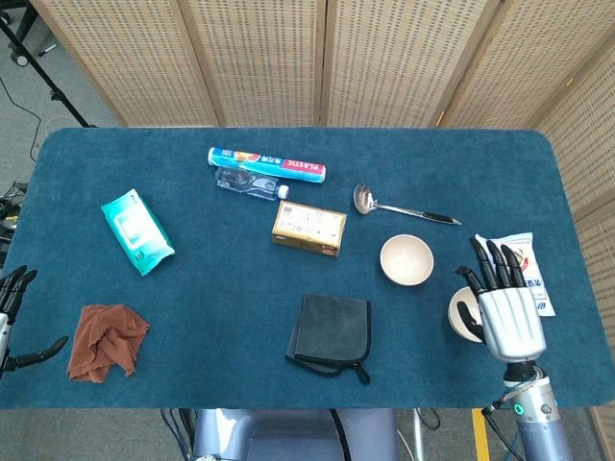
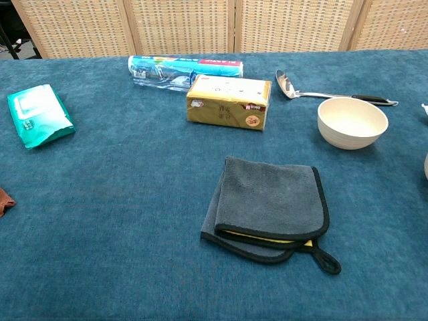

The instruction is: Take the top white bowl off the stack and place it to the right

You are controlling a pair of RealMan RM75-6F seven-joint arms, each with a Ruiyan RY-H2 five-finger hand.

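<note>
One white bowl (image 1: 406, 259) stands upright on the blue table, right of centre; the chest view shows it too (image 2: 352, 122). A second white bowl (image 1: 455, 313) sits further right and nearer, mostly hidden behind my right hand (image 1: 506, 309); only its edge shows in the chest view (image 2: 426, 165). That hand hovers over the second bowl's right side with fingers spread, holding nothing. My left hand (image 1: 12, 317) shows at the far left edge, off the table, fingers apart and empty.
A ladle (image 1: 399, 206) lies behind the bowls, and a white bag (image 1: 530, 257) lies beside my right hand. A tissue box (image 1: 308, 229), plastic wrap box (image 1: 266, 165), bottle (image 1: 252, 182), grey cloth (image 1: 330, 331), green wipes pack (image 1: 137, 230) and brown rag (image 1: 106, 338) lie further left.
</note>
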